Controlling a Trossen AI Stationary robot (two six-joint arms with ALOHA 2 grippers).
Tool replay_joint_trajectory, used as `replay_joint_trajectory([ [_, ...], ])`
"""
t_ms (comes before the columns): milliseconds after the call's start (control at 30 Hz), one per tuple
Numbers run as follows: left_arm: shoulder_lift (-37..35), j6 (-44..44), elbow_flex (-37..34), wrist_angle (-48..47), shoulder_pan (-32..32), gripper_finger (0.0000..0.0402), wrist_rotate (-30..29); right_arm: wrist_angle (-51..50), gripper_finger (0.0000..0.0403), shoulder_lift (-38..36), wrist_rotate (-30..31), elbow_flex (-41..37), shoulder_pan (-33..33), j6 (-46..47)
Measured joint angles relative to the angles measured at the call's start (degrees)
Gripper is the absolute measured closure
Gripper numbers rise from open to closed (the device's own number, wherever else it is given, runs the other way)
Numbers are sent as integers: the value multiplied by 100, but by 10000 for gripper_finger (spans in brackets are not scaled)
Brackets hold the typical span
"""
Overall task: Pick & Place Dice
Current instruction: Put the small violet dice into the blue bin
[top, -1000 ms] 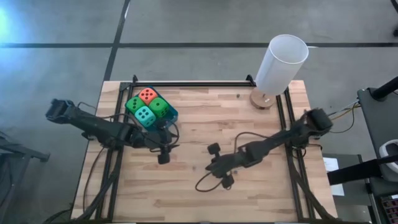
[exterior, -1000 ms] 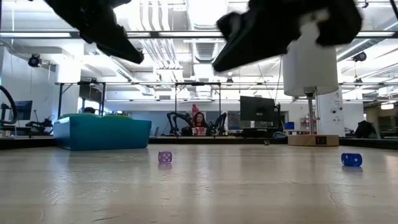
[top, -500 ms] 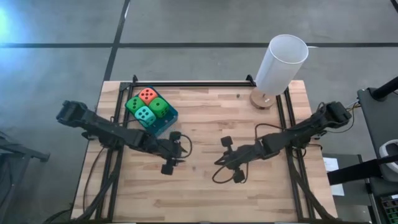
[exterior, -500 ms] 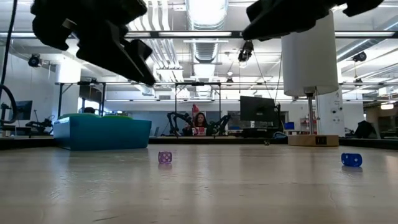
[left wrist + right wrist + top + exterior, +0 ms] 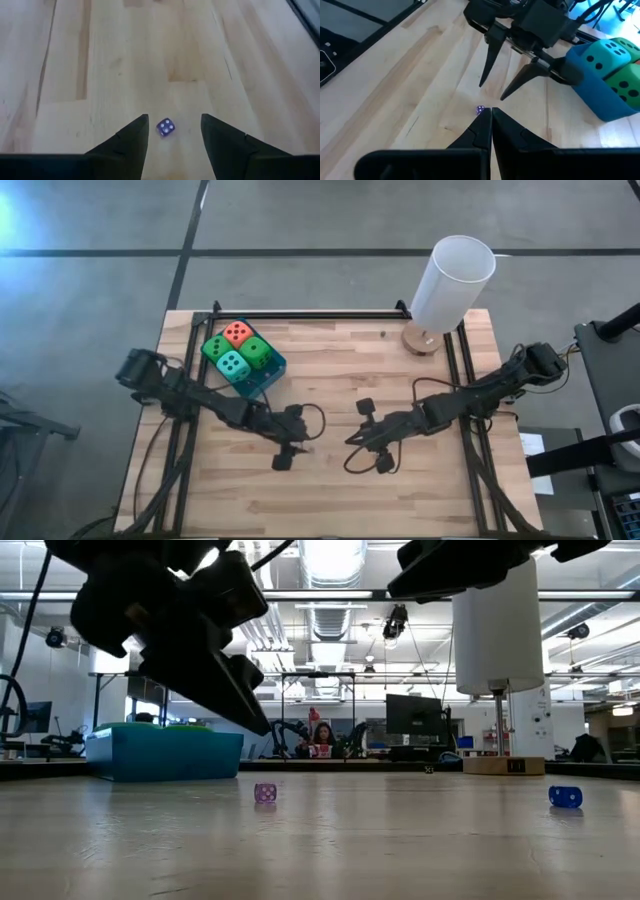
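**High view.** A wooden table (image 5: 400, 380) carries a blue tray (image 5: 272, 372) at its far left. A tall white cylinder (image 5: 452, 280) stands on a round wooden base (image 5: 420, 340) at the far right. The tray holds four large dice packed together: an orange-red die (image 5: 237, 333), two green dice (image 5: 215, 347) (image 5: 256, 352) and a teal die (image 5: 232, 364), all with dark pips. The left gripper (image 5: 303, 442) reaches to the table's middle. The right gripper (image 5: 352, 442) faces it from close by. Cables trail beside both arms.

**Low view.** A small purple die (image 5: 265, 793) lies on the bare wood, right of the tray (image 5: 165, 755). A small blue die (image 5: 565, 797) lies well apart, far to the right, well in front of the cylinder (image 5: 498, 635). The left gripper (image 5: 230, 690) hangs above the surface, its tip higher than the purple die. Nothing stands between the two. A person sits in the room beyond.

**Left wrist view.** The left gripper (image 5: 172, 120) has its fingers (image 5: 132, 137) spread. The purple die (image 5: 166, 127) lies between them, touching neither. It is translucent violet with white pips.

**Right wrist view.** The right gripper (image 5: 490, 114) has its tips pressed together and holds nothing. The purple die (image 5: 480, 110) lies just beside those tips. The left gripper (image 5: 490, 92) is spread just beyond it. The tray (image 5: 592, 95) and its large dice (image 5: 605, 55) are behind.
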Motion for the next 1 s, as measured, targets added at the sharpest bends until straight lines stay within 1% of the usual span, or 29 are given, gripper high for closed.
replay_joint_trajectory([
  [100, 3, -410, 39, -3, -29, 209, -37, 4, 394, 0, -1, 0, 1, 0],
  [200, 3, -781, 78, -16, -134, 204, -248, 1, 394, 0, 1, 0, -1, 0],
  [333, 3, -1062, 162, -25, -326, 198, -639, 6, 394, 0, -1, 0, 1, 8],
  [500, 0, -1193, 254, -47, -565, 191, -1126, 8, 394, 0, -1, -2, 1, 85],
  [800, 43, -1755, 239, -76, -982, 181, -2176, 5, 394, 2, -1, -2, 1, 86],
  [900, 84, -1831, 237, -73, -1041, 181, -2397, 3, 394, 2, -1, -2, 1, 85],
  [1000, 167, -1956, 244, -59, -1043, 185, -2476, 3, 394, 4, -1, -2, 0, 89],
])
